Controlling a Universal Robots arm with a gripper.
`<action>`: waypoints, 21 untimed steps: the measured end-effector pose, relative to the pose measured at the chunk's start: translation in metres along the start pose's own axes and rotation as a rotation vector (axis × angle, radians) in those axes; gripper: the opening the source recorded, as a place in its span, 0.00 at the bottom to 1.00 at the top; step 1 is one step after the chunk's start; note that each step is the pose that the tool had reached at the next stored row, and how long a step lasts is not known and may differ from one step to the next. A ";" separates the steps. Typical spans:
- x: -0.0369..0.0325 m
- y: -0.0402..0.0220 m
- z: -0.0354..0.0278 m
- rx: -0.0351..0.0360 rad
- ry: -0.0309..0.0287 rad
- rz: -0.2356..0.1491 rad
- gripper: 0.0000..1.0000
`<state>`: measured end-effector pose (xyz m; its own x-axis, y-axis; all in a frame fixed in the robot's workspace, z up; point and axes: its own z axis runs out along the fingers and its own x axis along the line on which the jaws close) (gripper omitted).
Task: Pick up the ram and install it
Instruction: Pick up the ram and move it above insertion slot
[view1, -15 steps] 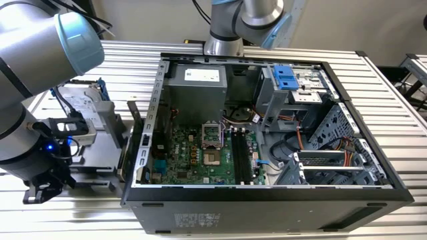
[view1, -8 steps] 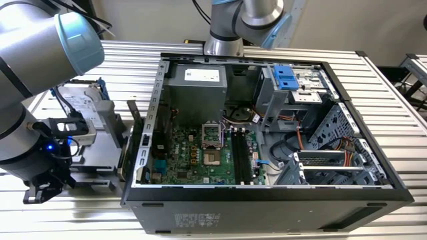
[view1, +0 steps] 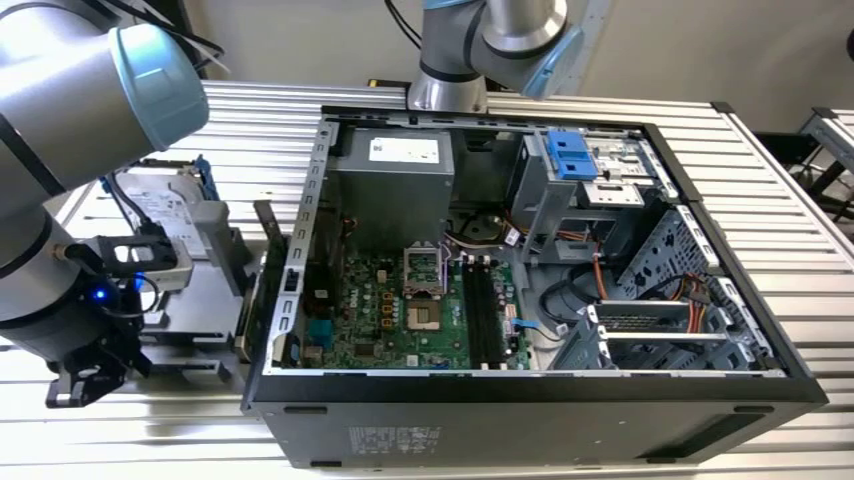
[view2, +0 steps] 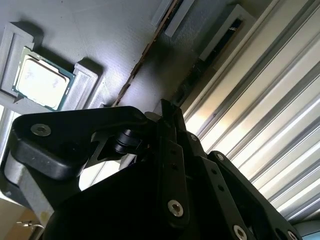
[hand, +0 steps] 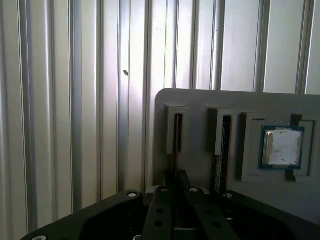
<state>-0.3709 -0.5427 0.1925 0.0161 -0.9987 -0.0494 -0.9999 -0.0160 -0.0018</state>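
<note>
The ram (hand: 176, 145) stands on edge in a slot of a grey holder (hand: 200, 100), the slot farther from a small square silver chip (hand: 282, 146). My gripper (hand: 176, 174) sits right over that stick's middle, fingers drawn close together on either side of it. In the second wrist view the same ram (view2: 202, 62) runs as a dark strip up to my gripper (view2: 170, 107). A second stick (hand: 223, 150) stands in the neighbouring slot. In the exterior view my gripper (view1: 83, 385) hangs low at the left, beside the holder (view1: 200, 300).
An open computer case (view1: 534, 390) lies at the middle of the slatted metal table, its green motherboard (view1: 400, 310) and long black memory slots (view1: 487, 310) exposed. A silver hard drive with a blue bracket (view1: 160, 205) lies behind the holder. Another arm's base (view1: 467, 50) stands behind the case.
</note>
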 end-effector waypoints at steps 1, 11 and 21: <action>-0.0001 0.0000 -0.0012 0.0002 -0.0002 0.000 0.00; -0.0008 0.0004 -0.0165 0.0008 0.0005 0.000 0.00; -0.0019 0.0003 -0.0370 0.0009 0.0005 0.001 0.00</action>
<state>-0.3713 -0.5426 0.2295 0.0155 -0.9987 -0.0489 -0.9999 -0.0154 -0.0027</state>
